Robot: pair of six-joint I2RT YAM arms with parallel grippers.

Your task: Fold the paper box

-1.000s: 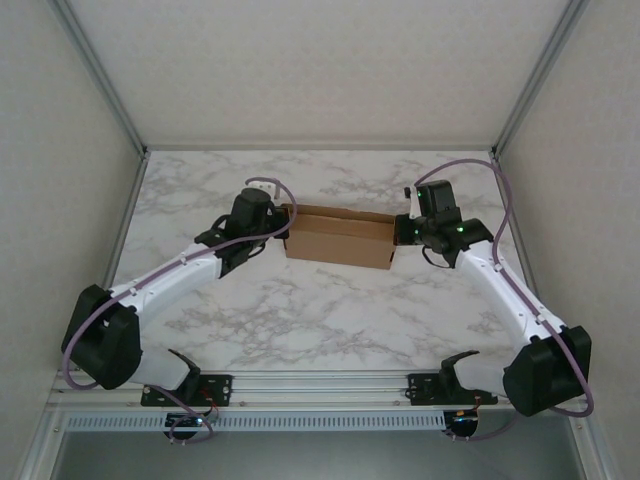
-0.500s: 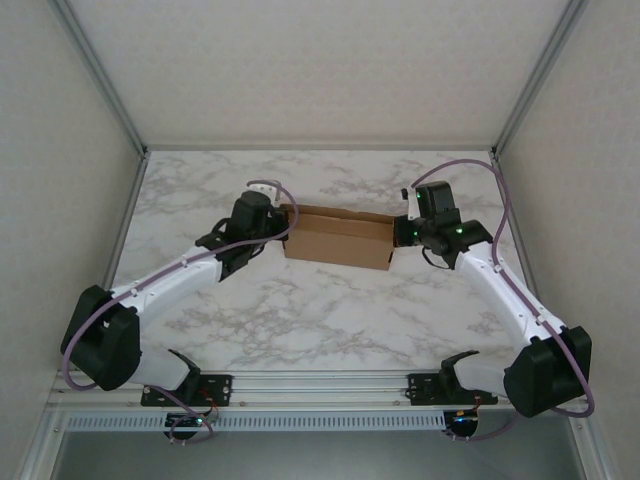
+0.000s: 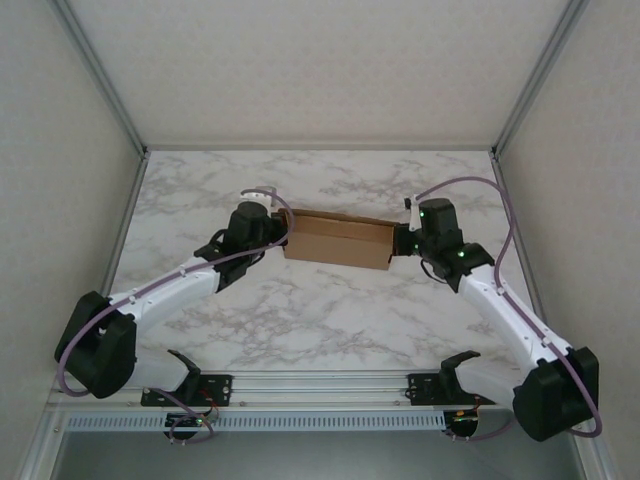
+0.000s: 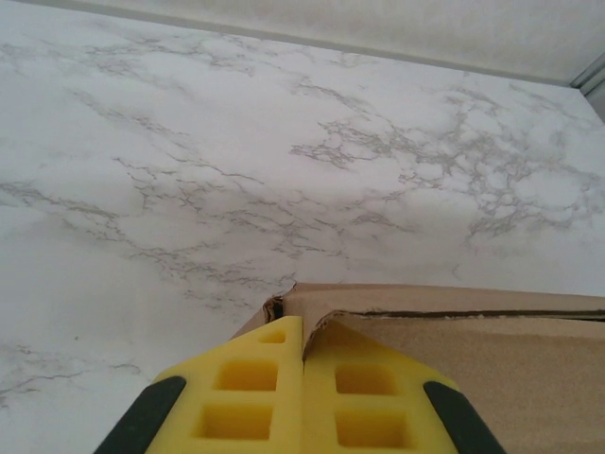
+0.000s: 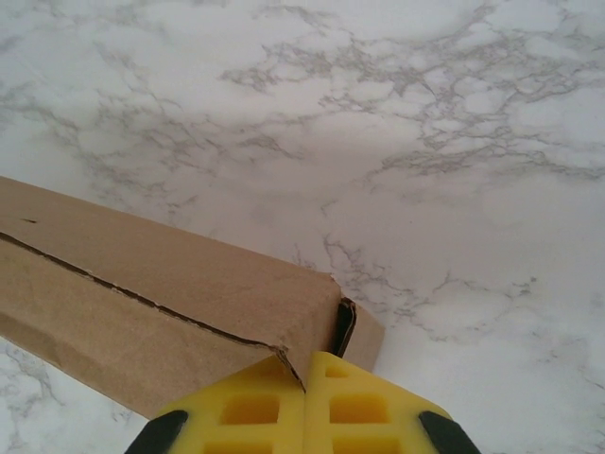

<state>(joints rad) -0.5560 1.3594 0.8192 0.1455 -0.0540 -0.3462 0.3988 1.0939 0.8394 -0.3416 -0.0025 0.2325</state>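
Paper box [image 3: 337, 240] lies on the far half of the counter [image 3: 300, 320], its long side running left to right between the two arms. We judge it nearly finished. It already has the shape of a thin closed box, with a dark seam [image 5: 142, 301] along the top where two panels meet and a small gap showing at each end corner.

The left gripper [image 4: 302, 333] has its yellow fingers pinching the cardboard edge, tips at the box's left end corner. The right gripper [image 5: 304, 367] is likewise pinching the cardboard, tips at the right end corner on a ragged cardboard edge.

We take the step in hand to be squaring up and seating the ends. To do it well, we would push inward from both sides with matched, gentle force, so the box neither slides along the smooth counter nor swings round. We would keep the tips low on the end walls rather than on the lid edge, which looks easy to crease. We would watch the seam: if it widens or the top bows upward, the squeeze is too hard.
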